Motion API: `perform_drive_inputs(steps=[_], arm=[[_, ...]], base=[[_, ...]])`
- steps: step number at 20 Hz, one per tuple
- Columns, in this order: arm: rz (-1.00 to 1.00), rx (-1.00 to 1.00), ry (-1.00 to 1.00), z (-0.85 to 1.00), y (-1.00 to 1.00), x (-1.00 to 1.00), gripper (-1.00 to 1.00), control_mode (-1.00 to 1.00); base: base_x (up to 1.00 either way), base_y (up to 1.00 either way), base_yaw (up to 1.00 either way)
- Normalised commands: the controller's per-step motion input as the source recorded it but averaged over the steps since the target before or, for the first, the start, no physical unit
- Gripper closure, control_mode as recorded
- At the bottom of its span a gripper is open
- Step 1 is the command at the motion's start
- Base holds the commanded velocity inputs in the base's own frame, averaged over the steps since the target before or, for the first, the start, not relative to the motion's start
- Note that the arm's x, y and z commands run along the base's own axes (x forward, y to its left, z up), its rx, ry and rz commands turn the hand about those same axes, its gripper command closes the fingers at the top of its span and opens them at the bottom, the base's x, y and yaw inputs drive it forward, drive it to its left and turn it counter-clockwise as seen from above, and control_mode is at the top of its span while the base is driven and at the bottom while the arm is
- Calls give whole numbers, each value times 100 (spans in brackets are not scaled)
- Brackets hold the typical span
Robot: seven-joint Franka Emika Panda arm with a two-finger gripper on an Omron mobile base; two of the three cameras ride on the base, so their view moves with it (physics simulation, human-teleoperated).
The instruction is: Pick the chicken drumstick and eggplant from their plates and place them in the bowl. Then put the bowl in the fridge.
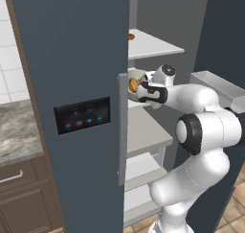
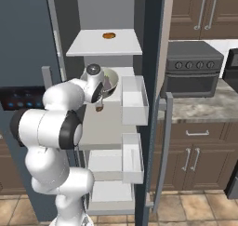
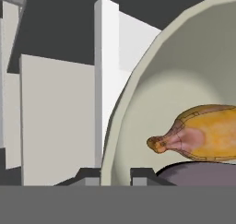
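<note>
My gripper [image 3: 115, 177] is shut on the rim of the pale grey-green bowl [image 3: 184, 80], one finger [image 3: 90, 176] outside the wall and one inside. The golden chicken drumstick [image 3: 203, 133] lies in the bowl, beside the dark purple eggplant [image 3: 198, 174]. In the left base view the arm reaches into the open right half of the slate-blue fridge [image 1: 72, 59] and holds the bowl [image 1: 136, 76] just above a white middle shelf [image 1: 148, 131]. The right base view shows the bowl [image 2: 110, 81] tilted at the hand. The plates are out of view.
A small orange item [image 2: 109, 35] lies on the upper shelf [image 2: 104, 46]. White door bins [image 2: 133, 99] hang on the open door to the right of the bowl. A dark oven [image 2: 193, 67] and stone counter [image 2: 204, 106] stand further right. The closed left door carries a lit panel [image 1: 81, 114].
</note>
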Motion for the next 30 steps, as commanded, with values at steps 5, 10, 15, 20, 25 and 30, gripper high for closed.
perform_drive_inputs(steps=[5,10,15,20,25,30], arm=[[3,-5,0,-12,0,16,100,-100],[0,-3,0,-6,0,28,100,-100],[0,0,0,-1,0,40,100,-100],[0,0,0,-8,0,26,100,-100],[0,0,-1,-13,0,22,100,-100],[-2,0,-4,-17,3,27,100,-100]], base=[[0,0,0],[0,0,0],[0,0,0],[0,0,0],[0,0,0],[0,0,0]])
